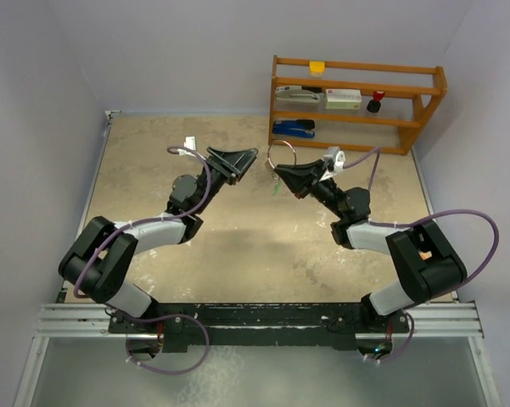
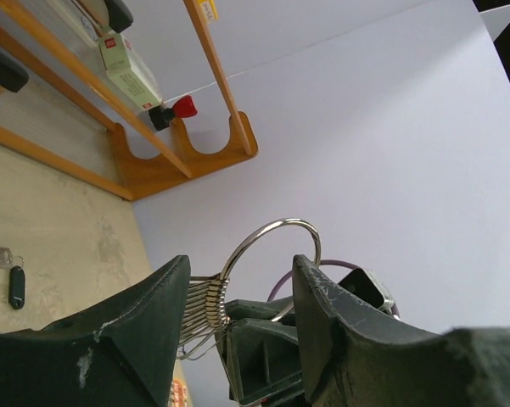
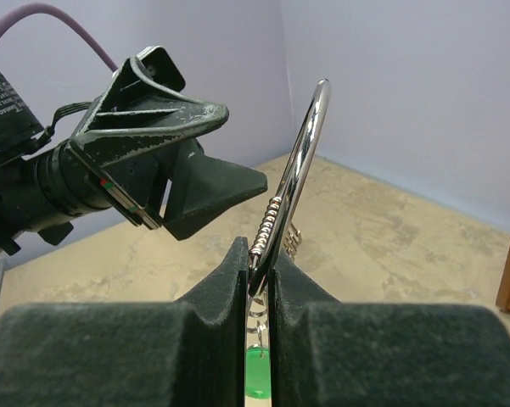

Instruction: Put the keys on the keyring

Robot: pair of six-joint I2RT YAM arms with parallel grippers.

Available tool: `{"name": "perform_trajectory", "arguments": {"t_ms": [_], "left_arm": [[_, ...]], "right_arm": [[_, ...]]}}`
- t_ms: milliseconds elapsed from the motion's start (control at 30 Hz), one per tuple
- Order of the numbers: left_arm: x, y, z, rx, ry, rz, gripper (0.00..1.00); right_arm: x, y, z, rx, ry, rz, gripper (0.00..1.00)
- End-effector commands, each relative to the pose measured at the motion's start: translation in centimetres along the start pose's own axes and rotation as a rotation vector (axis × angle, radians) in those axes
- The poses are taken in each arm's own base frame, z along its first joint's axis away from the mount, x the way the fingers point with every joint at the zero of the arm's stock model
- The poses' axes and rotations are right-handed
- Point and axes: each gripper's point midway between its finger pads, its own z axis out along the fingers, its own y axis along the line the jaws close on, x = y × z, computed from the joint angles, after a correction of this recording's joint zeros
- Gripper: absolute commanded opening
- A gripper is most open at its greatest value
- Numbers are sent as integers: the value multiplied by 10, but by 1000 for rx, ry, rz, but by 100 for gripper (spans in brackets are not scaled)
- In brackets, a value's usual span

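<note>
The right gripper [image 3: 256, 254] is clamped tight on the keyring [image 3: 301, 161], pinching it low on the wire so the ring stands upright above the fingertips, edge-on to its own camera. A row of small silver keys [image 3: 270, 222] is bunched just above the pinch, and a green-headed key [image 3: 256, 373] dangles below the fingers.

Facing it, the left gripper [image 2: 242, 267] is partly open and holds nothing. From its wrist view the ring sits dead ahead, framed between the two fingers, close but not touching either one. The two grippers are nose to nose above the table [image 3: 390, 229].

One key is not on the ring: a black-headed key [image 2: 16, 287] lies flat on the table, low and far off to the side of the left gripper, towards the wooden rack [image 2: 187, 161], with a small silver piece just beyond its tip. Its long axis runs roughly away from the gripper.

The free left arm looks like the one to fetch it, which means turning away from the ring and dropping down. The top view does not show the key clearly enough to tell which arm is nearer.
</note>
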Motion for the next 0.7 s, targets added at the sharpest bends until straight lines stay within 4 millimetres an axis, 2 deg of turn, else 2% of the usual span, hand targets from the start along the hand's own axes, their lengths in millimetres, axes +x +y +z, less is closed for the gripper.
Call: {"name": "perform_trajectory", "arguments": {"t_ms": [0, 167, 300, 400, 500, 600, 667], "left_arm": [[-1, -24, 2, 104, 7, -49, 49], [3, -19, 2, 95, 20, -59, 49], [13, -1, 4, 12, 49, 14, 49], [22, 23, 4, -102, 92, 151, 49], [22, 39, 1, -166, 123, 289, 48], [16, 55, -3, -243, 134, 424, 46], [9, 57, -6, -255, 123, 517, 44]], "right_arm": [[-47, 16, 10, -72, -167, -56, 0], [-49, 15, 12, -67, -182, -62, 0], [-51, 15, 15, -65, -189, -42, 0], [-50, 14, 17, -57, -165, -23, 0], [-47, 16, 17, -58, -128, -17, 0], [-44, 19, 15, -63, -88, -9, 0], [-43, 20, 14, -60, -59, -13, 0]]}}
